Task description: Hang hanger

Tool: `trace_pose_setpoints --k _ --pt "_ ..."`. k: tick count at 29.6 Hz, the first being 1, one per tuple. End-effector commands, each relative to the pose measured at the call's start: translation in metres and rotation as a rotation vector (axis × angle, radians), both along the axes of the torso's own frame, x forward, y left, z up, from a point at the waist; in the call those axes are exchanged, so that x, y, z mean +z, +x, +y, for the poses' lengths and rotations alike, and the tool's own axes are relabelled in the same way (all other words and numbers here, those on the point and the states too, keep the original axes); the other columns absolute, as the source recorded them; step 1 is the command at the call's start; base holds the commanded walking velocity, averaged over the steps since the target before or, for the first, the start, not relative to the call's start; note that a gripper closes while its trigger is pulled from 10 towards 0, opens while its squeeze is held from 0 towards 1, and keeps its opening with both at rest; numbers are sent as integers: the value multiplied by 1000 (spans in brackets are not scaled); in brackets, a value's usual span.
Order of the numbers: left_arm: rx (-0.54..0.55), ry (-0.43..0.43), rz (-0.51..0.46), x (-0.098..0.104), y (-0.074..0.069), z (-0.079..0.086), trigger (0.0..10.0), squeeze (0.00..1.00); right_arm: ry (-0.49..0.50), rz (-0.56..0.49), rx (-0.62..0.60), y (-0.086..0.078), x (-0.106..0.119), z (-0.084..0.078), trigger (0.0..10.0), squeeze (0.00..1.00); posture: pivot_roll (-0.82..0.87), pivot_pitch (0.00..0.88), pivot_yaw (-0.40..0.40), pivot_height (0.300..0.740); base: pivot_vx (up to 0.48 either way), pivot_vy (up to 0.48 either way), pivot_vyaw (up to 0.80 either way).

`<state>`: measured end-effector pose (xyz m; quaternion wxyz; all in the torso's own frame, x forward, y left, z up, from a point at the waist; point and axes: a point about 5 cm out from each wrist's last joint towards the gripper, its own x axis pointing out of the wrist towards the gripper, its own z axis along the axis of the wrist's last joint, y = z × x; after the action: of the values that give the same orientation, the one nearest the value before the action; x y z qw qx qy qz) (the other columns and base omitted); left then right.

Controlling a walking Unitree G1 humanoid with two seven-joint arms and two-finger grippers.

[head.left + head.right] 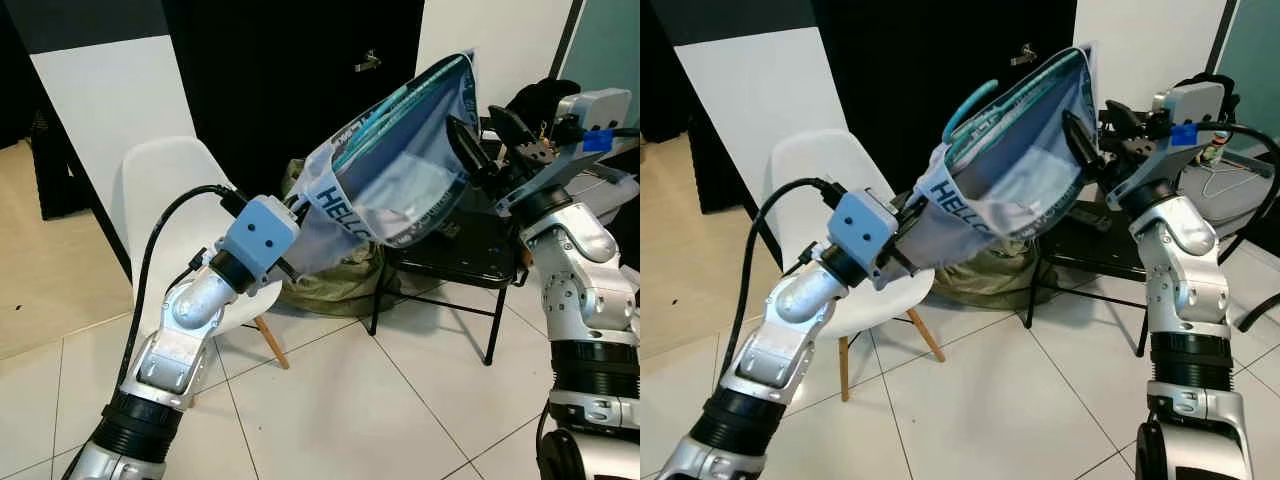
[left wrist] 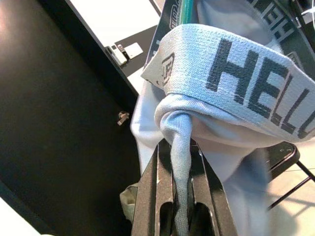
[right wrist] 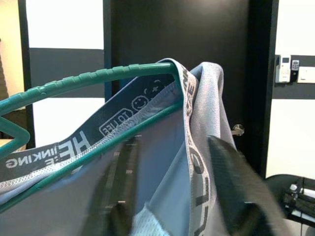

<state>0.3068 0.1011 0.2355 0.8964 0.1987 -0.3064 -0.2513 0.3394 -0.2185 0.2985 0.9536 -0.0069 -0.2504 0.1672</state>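
We hold a pale grey garment (image 1: 400,160) stretched in the air between our two arms, in front of a black door (image 1: 290,70). Its grey waistband, printed with dark letters reading HELL, runs along the lower edge near our left gripper (image 2: 179,196). That gripper's two black fingers are pinched on a twisted bunch of the garment's fabric, as the left wrist view shows, with the waistband just past the fingertips.

A teal hanger (image 3: 88,81) is threaded inside the garment; its ribbed arm arches over the waistband in the right wrist view, and in the right eye view a teal edge pokes out at the garment's upper left rim.

Our right gripper (image 1: 485,140) is raised at the garment's upper right end. Its two fingers (image 3: 231,167) stand spread apart, with the waistband and fabric between them; we cannot tell whether they touch the cloth.

Below the left arm stands a white chair (image 1: 165,190) with wooden legs. Under the garment sits a black stool (image 1: 470,260) on the white tiled floor (image 1: 350,400), with an olive bag (image 1: 335,280) on the floor between chair and stool
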Motion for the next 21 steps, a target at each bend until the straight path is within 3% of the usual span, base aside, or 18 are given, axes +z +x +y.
trace_pose_setpoints --k 1,13,18,21 --pt "-13 -2 -12 3 -3 -2 10000 0 -21 -18 2 1 5 4 0 0 -36 0 27 740 0 0 0" --pt "-17 16 -11 2 -5 -3 10000 0 -18 -29 -12 1 8 2 0 0 -36 0 26 740 0 0 0" --pt "-23 89 1 -7 -5 -7 10000 0 6 -57 15 -2 14 3 0 0 -40 0 29 740 0 0 0" --pt "-16 137 18 -14 -4 -10 10000 0 0 -96 96 -10 21 11 0 0 -44 0 32 740 0 0 0"
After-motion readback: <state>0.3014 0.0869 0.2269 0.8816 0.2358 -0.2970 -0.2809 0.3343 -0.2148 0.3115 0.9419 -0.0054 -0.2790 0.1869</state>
